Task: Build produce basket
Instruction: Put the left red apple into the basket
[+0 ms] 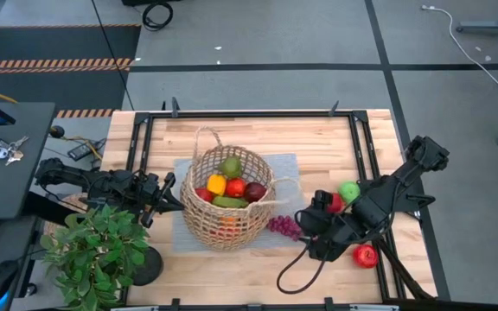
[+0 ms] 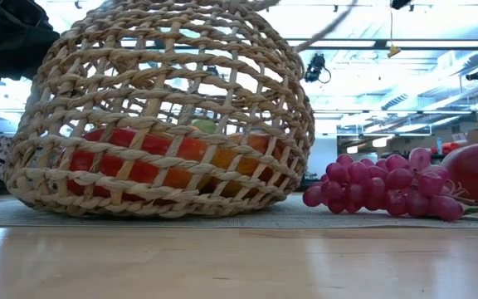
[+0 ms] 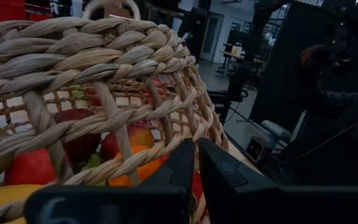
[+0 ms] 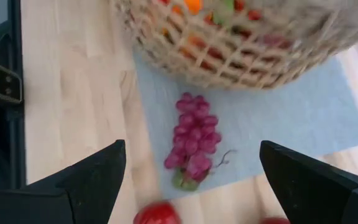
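Note:
The tan wicker basket point(image 1: 227, 197) stands upright on a grey-blue mat point(image 1: 285, 173) with produce inside: a yellow lemon point(image 1: 216, 184), a green pear point(image 1: 231, 166) and red apples point(image 1: 235, 187). My left gripper point(image 1: 169, 193) is at the basket's left side, shut but not gripping it. Purple grapes point(image 4: 193, 140) lie on the mat's right edge, also seen in the low view point(image 2: 388, 187). My right gripper point(image 4: 191, 180) hovers open above the grapes, slanting down, touching nothing. A red apple point(image 1: 366, 256), another red fruit point(image 1: 335, 204) and a green fruit point(image 1: 349, 191) lie on the table under my right arm. My left gripper is closed against the basket below its braided rim point(image 3: 166, 146) on the side toward the table's left edge, the fingers point(image 3: 180, 169) coming in level from the left. The fingers themselves hide the exact spot. The basket stands upright, with its bottom on the mat.
A leafy potted plant point(image 1: 93, 250) stands at the table's near left corner, close to my left arm. A black cable loop point(image 1: 301, 269) hangs from my right arm. Black frame rails point(image 1: 357, 138) run along the table's edges.

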`<state>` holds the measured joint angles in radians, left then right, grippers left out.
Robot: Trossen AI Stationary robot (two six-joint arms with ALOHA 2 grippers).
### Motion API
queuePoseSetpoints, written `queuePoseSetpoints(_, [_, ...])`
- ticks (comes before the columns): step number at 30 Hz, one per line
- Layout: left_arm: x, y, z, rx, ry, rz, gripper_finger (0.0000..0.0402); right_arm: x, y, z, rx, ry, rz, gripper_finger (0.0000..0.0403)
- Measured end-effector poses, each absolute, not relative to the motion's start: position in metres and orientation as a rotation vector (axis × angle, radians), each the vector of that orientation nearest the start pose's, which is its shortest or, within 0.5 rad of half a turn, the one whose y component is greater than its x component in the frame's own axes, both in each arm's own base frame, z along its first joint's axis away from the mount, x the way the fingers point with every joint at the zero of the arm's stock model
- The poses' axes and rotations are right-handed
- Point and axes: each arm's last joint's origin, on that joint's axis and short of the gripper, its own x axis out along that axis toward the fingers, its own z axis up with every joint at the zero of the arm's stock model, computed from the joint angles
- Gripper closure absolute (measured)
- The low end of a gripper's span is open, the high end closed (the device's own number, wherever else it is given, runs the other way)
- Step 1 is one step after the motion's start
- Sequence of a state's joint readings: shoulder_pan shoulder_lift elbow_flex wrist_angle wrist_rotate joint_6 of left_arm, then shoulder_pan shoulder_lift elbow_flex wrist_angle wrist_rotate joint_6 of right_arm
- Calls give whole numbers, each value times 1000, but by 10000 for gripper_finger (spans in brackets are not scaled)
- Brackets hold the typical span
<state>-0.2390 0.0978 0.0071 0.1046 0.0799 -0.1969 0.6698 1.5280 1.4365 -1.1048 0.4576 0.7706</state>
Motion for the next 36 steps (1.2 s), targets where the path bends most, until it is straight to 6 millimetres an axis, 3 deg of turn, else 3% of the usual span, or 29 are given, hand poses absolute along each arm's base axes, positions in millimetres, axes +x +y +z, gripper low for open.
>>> queuePoseSetpoints(4, [100,-27,168,-196,18,-319,373,236,173,317,90,1002,-198,29])
queuePoseSetpoints(11, [100,-27,168,-196,18,-319,366,233,183,345,32,821,-216,29])
queuePoseSetpoints(15, [100,-27,168,-196,18,-319,370,225,189,341,70,864,-198,29])
queuePoseSetpoints(20, [100,-27,168,-197,18,-319,373,210,192,312,59,948,-282,29])
queuePoseSetpoints(27, [100,-27,168,-197,18,-319,366,195,187,246,79,1112,-339,29])
queuePoseSetpoints(36, [100,-27,168,-196,18,-319,373,186,177,184,99,1095,-344,29])
